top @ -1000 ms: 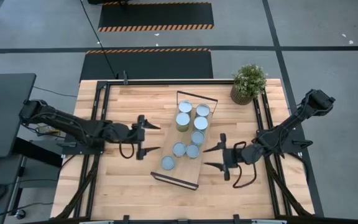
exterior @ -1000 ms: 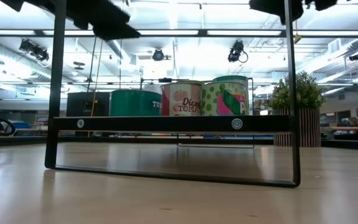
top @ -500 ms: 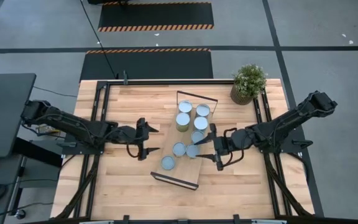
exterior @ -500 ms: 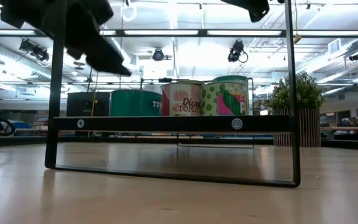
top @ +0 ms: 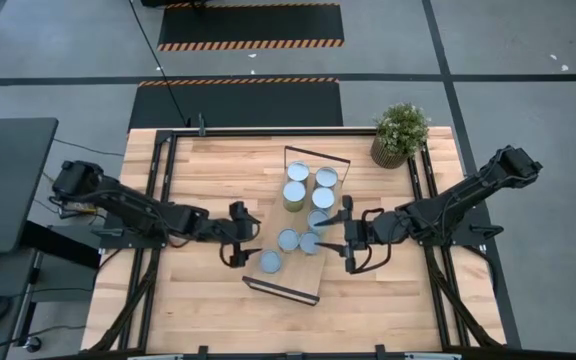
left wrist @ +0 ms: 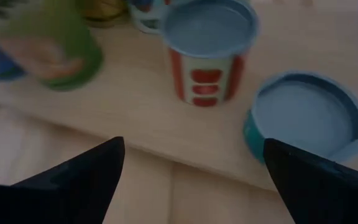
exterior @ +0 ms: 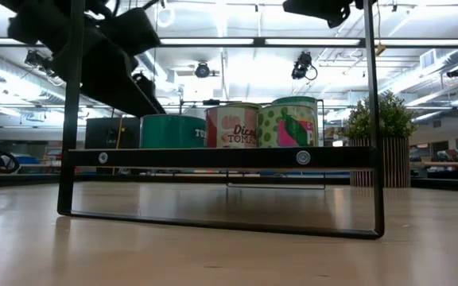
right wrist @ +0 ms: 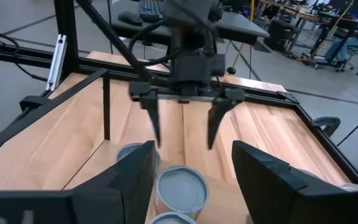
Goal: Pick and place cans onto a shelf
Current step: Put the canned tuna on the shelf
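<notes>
L arm reaches low across table; L gripper (top: 245, 245) w/ jaws wide, just beside shelf (top: 290, 270) near-left edge. R arm stretched in; R gripper (top: 342, 240) jaws part open, empty, at shelf's right edge by cans (top: 310, 242). 8 cans, all on shelf. 1 shelf, mid-table.
</notes>
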`<state>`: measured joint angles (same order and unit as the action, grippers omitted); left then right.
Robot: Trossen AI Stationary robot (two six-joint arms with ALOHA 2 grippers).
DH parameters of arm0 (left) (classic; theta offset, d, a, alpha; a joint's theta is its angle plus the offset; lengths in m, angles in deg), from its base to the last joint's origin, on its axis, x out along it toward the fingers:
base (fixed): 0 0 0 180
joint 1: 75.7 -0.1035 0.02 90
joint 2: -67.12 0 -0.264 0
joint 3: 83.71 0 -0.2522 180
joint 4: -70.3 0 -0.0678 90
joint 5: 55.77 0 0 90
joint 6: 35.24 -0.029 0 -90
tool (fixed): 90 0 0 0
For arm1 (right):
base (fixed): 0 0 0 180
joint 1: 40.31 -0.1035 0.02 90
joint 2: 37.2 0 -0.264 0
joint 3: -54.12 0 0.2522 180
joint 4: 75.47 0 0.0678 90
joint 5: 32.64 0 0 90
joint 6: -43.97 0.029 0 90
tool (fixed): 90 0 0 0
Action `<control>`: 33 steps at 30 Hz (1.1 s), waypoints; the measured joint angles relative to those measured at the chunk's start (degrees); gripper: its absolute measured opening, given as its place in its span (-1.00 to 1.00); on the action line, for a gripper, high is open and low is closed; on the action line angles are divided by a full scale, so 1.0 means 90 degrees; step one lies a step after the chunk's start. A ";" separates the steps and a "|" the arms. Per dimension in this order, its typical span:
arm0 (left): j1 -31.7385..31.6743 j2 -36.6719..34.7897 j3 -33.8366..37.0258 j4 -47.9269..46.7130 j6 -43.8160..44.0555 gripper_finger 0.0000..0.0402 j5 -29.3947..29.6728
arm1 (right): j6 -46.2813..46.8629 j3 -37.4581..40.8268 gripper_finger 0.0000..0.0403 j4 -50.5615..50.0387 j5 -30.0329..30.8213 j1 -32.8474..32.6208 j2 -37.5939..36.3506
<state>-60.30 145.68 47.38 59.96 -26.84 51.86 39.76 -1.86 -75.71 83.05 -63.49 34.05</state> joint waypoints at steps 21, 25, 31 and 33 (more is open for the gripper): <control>0.0512 0.0851 -0.0144 0.0726 -0.0340 0.94 0.0057 | 0.0068 0.0005 0.09 -0.0049 -0.0027 -0.0002 0.0000; 0.0532 0.1067 -0.0152 0.1092 -0.0348 0.94 0.0232 | 0.0105 0.0005 0.09 -0.0047 -0.0027 -0.0001 0.0000; 0.0517 0.1099 -0.0147 0.1070 -0.0507 0.94 0.0247 | 0.0496 0.0005 0.09 -0.0089 -0.0036 0.0000 0.0000; 0.0522 0.1010 -0.0147 0.1066 -0.0573 0.94 0.0255 | 0.0626 0.0005 0.09 -0.0166 -0.0177 0.0067 0.0000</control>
<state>-55.60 154.77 46.06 69.55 -31.99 54.16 45.40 -1.81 -77.21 81.46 -62.89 34.05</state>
